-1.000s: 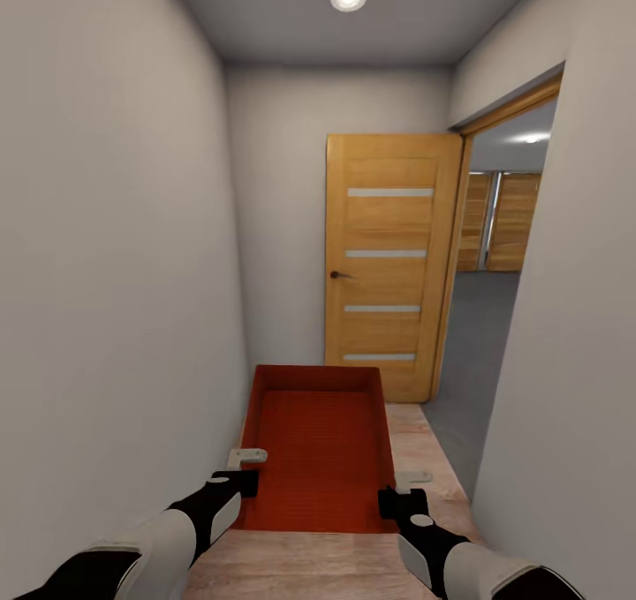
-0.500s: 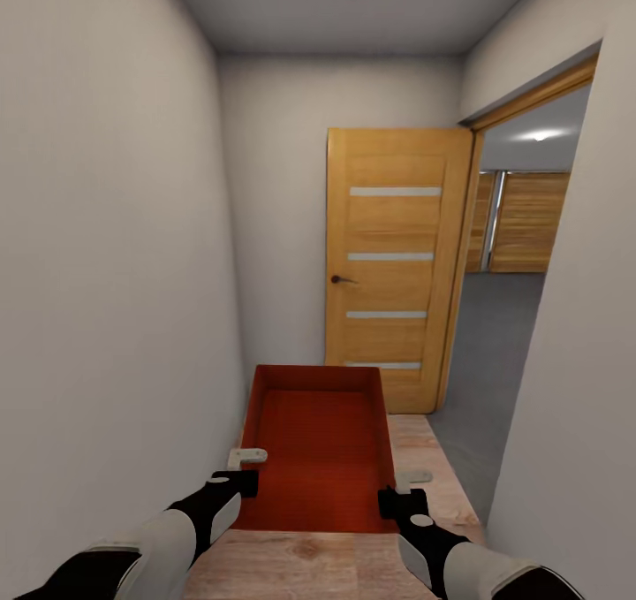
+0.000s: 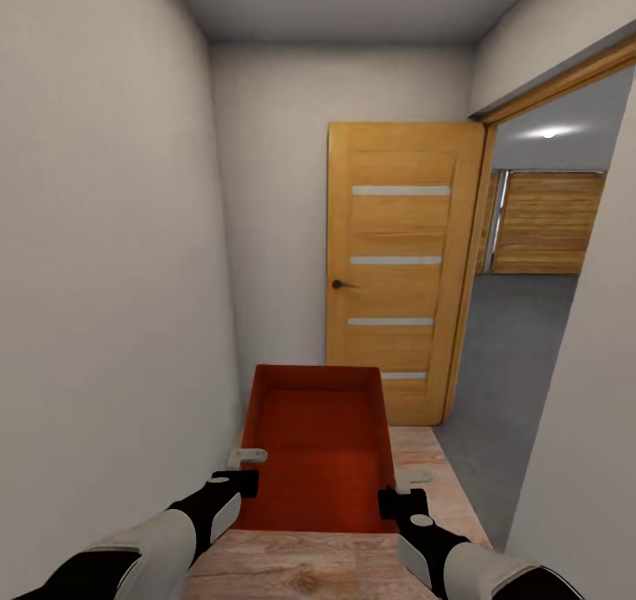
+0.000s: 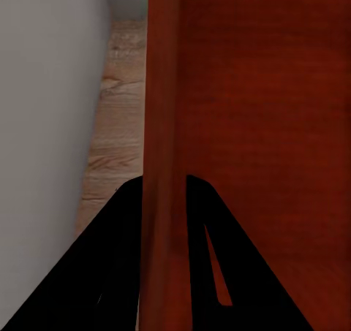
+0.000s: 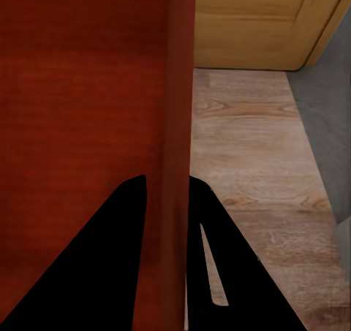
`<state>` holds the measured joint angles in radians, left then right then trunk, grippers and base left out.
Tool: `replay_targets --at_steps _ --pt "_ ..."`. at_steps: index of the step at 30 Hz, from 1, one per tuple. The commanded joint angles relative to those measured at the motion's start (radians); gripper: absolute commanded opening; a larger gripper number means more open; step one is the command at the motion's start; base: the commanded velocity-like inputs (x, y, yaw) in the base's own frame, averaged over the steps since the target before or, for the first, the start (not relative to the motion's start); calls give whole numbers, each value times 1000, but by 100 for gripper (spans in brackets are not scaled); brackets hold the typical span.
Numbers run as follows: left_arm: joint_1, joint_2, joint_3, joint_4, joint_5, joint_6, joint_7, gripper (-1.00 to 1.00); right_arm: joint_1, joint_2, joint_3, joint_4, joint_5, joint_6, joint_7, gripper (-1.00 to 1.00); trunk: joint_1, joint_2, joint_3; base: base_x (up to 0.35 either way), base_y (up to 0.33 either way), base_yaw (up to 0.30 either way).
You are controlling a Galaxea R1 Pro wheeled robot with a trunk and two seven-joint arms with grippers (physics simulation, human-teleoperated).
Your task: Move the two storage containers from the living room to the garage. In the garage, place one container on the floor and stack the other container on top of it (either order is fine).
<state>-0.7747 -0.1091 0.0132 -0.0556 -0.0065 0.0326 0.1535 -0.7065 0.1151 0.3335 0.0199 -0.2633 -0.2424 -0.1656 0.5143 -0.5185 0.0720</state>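
I stand in a narrow white corridor on wood floor (image 3: pixel 424 459); the open wooden door (image 3: pixel 397 264) ahead gives onto the garage's grey floor (image 3: pixel 512 344) to my right; the doorway looms wider than a moment ago, and the ceiling lamp has left my view. I carry one orange-red bin (image 3: pixel 318 450) before me; left jaws (image 3: pixel 250 467) and right jaws (image 3: pixel 399 488) each clench a side wall. Turning too tightly could knock the bin against the door frame and loosen my hold.

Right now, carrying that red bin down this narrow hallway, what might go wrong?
The bin hangs from thin side walls pinched by the left jaws and right jaws; a jolt might slip it. The left wall is close, so turning left could scrape it. The open door stands clear of the doorway.
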Motion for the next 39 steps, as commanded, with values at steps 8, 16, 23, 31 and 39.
replay_targets --at_steps 8,16,23,31,39 --pt "0 75 45 2 1 4 11 -100 -1 -2 -7 0 -14 -98 -5 -100 1 -1 0 323 0 0" --pt "0 75 45 2 0 4 11 -100 -1 -1 -7 0 -14 -99 -5 -100 1 -1 0 309 0 0" --pt "0 75 45 2 3 -72 11 -100 -1 0 -7 0 -14 -100 -5 -100 1 -1 0 42 0 0" --pt "0 75 45 2 3 -73 11 -100 -1 0 -7 0 -14 -98 -13 -100 1 -1 0 0 0 -114" --pt "0 75 45 2 3 -73 11 -100 -1 0 -7 0 -14 -98 -14 -100 1 -1 0 0 0 -225"
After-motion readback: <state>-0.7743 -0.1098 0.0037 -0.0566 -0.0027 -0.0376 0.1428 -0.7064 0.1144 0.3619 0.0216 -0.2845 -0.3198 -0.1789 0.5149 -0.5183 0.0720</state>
